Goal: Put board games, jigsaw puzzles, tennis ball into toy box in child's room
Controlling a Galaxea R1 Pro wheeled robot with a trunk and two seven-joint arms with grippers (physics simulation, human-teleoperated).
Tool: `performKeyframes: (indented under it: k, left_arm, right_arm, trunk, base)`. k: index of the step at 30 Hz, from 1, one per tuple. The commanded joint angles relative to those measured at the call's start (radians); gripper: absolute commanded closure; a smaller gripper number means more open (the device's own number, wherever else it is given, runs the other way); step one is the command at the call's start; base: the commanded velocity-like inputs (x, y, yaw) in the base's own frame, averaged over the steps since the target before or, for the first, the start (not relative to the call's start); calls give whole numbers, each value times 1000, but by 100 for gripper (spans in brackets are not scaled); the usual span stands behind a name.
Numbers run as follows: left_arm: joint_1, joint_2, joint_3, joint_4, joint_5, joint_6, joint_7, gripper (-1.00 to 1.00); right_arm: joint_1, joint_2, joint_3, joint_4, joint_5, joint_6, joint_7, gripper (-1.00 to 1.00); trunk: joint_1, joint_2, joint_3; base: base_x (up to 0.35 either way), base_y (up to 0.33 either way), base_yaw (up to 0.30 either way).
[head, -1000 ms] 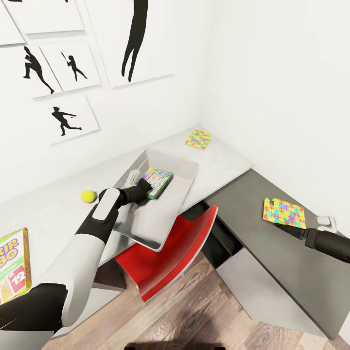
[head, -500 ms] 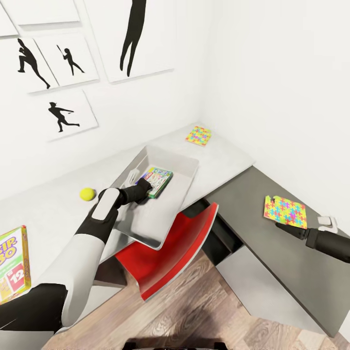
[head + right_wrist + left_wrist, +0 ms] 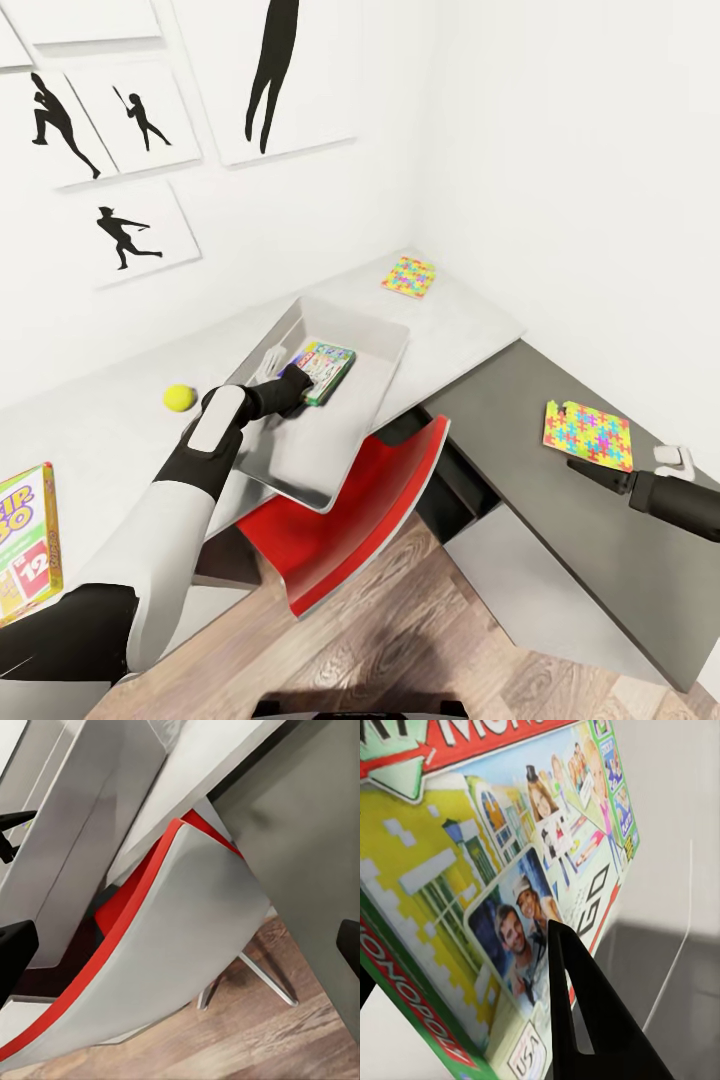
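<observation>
At the near left edge of the head view, the Skip-Bo board game [image 3: 27, 540] is seen lying flat on the pale tabletop [image 3: 100, 440], partly cut off by the frame. Wood-plank floor [image 3: 400, 640] is seen at the bottom, and above it the red chair [image 3: 350, 510] is tucked under the tabletop edge; its grey back and red rim are also seen in the right wrist view [image 3: 172, 945].

To the right, the right claw [image 3: 590, 472] is held low over the dark grey side cabinet [image 3: 560, 540], just short of the near edge of a jigsaw puzzle [image 3: 587, 437] that lies flat on it. In the right wrist view only dark finger tips are seen at the frame edges, well apart, with nothing between them.

Further in, the left arm is stretched into the toy box [image 3: 300, 450], which sits on the tabletop with its near corner overhanging the chair. The left claw [image 3: 296, 378] is clamped on a Monopoly board game [image 3: 322, 368] [image 3: 510, 885], held tilted inside the toy box; one dark finger [image 3: 585, 1020] is seen pressed across its printed face, with the grey box floor beyond it.

The tennis ball [image 3: 180, 398] rests on the tabletop just left of the toy box. A second jigsaw puzzle [image 3: 408, 277] lies flat at the far corner of the tabletop, near the white wall, on which black silhouette pictures [image 3: 125, 232] are hung.
</observation>
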Motion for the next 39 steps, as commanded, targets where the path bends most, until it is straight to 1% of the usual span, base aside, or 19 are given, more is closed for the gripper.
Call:
performKeyframes:
  k: [1,18,28,34,39]
  left_arm:
    - [0,0,0,17,-9,6,11,100]
    - [-2,2,1,17,-10,6,10,100]
    - [-3,6,3,17,-26,6,10,100]
    - [-4,6,3,17,-29,6,10,100]
    - [-14,6,3,17,-31,6,11,100]
  right_arm:
    - [-1,0,-1,0,-1,5,3,-100]
    - [1,2,-1,0,-1,5,3,-100]
    - [1,2,-1,0,-1,5,3,-100]
    - [1,2,-1,0,-2,5,3,-100]
    - [1,1,-1,0,-2,5,3,-100]
  trunk:
    - [1,-1,-2]
    - [1,-1,-2]
    - [1,-1,-2]
    - [1,-1,-2]
    - [1,-1,-5]
  base:
    - [0,0,0]
    - [0,0,0]
    - [0,0,0]
    - [0,0,0]
    - [0,0,0]
